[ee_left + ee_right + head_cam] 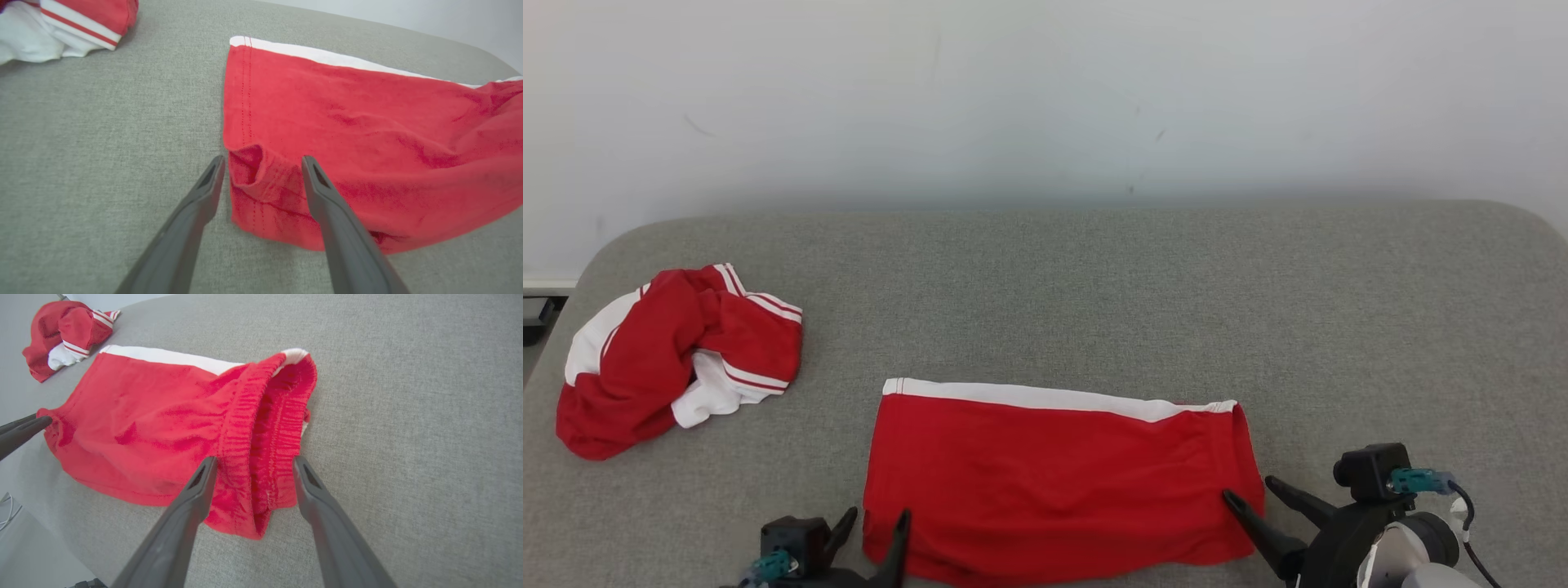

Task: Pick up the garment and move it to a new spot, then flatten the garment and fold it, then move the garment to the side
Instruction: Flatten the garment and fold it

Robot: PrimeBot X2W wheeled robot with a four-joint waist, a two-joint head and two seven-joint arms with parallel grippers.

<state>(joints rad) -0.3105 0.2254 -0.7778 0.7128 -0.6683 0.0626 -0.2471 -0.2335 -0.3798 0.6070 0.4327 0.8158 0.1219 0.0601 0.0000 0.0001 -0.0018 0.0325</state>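
A pair of red shorts (pixel 1054 482) lies folded into a flat oblong at the near middle of the grey cloth-covered table (pixel 1176 310), its white stripe (pixel 1045 398) running along the side that faces the table's far edge and the pale wall (pixel 1045 98). At the table's near edge the robot's left hand (pixel 879 513) sits low over the hem corner (pixel 249 167), its two dark fingers spread apart with one on the bare table and the other over the red cloth, clasping nothing. The right hand (pixel 1248 487) is placed likewise toward the table's right, fingers parted on either side of the gathered waistband (pixel 261 428), which stands slightly puffed open rather than pressed flat; it too grips nothing. The two hands bracket the short ends of the shorts, the natural places to hold a fold square and to take it up evenly again. Judging by the tidy outline, the flattening and folding look done, leaving the move to the side; a pinch at both ends together would likely be needed, since the loose layers at the waistband could slip apart. A second, crumpled red-and-white garment (pixel 670 359) sits in a heap at the table's left end, well apart from the work
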